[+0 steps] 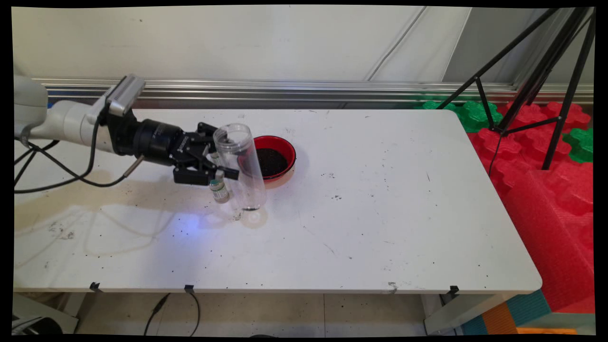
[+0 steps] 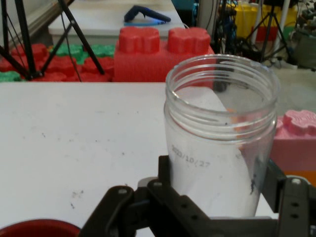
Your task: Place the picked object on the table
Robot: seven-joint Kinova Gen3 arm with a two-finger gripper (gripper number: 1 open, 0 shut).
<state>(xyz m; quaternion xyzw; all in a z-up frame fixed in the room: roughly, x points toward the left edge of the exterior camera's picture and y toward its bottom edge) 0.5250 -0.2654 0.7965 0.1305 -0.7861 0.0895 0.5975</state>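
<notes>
Clamping a clear jar (image 1: 240,166) between its fingers, the gripper (image 1: 219,159) reaches in sideways from the table's (image 1: 380,213) left edge; the jar stands upright, slightly tilted, mouth up, near the back-left, a red bowl (image 1: 274,158) just behind.

A clear plastic jar with a threaded open mouth (image 2: 220,143) stands upright between the two black fingers (image 2: 173,190) of the black two-finger gripper (image 2: 219,197), which clamp its lower wall. A red bowl's rim (image 2: 39,229) shows left of the jar, on the white table (image 2: 84,138). Red foam blocks (image 2: 163,52) lie beyond the jar
</notes>
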